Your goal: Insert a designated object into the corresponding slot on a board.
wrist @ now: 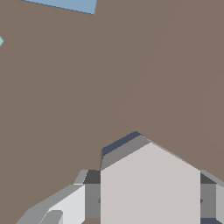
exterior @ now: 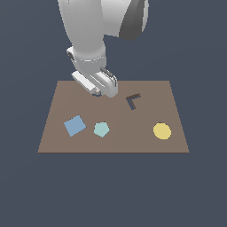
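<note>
Dark backdrop surrounds the board [exterior: 53, 133]. Fingers [wrist: 65, 205] grip the hexagon [wrist: 148, 183], held just above the slot [wrist: 120, 143]. Judged step: insertion. Next: press down, release.

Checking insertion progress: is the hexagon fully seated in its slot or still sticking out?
Neither, it is still just above the slot. In the wrist view the hexagon stands between the fingers, with dark slot edge showing behind it.

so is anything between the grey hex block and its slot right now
Nothing visible. In the wrist view the hexagonal block sits between the gripper fingers, just above the dark slot. Only bare board surrounds it.
</note>
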Available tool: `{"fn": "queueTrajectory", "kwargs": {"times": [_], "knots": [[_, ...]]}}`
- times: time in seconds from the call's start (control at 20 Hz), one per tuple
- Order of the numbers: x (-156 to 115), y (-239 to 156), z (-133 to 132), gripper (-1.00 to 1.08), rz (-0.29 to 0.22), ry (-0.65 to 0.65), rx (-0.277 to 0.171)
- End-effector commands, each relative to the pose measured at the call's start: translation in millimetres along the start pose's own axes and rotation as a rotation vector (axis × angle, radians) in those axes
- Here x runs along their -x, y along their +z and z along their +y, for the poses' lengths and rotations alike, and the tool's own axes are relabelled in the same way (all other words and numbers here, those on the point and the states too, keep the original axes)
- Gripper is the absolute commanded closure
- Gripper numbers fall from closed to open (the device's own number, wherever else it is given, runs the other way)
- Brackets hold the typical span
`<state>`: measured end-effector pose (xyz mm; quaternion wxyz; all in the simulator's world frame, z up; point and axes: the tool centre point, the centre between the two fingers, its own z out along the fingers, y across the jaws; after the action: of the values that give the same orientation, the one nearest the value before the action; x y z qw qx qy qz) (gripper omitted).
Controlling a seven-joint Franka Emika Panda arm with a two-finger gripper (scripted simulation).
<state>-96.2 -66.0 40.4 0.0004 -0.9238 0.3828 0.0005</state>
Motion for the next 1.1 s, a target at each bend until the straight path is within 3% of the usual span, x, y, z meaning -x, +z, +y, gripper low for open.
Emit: {"fn": "queueTrajectory", "kwargs": {"times": [0.0,1.0,1.05], "knots": [[0.2,-0.3,-2.0,1.08,0.0,0.023,0.0],[-0.1,9.8,-2.4,1.08,0.0,0.029,0.0],[-0.1,9.8,-2.4,-0.92,0.0,0.029,0.0]]}}
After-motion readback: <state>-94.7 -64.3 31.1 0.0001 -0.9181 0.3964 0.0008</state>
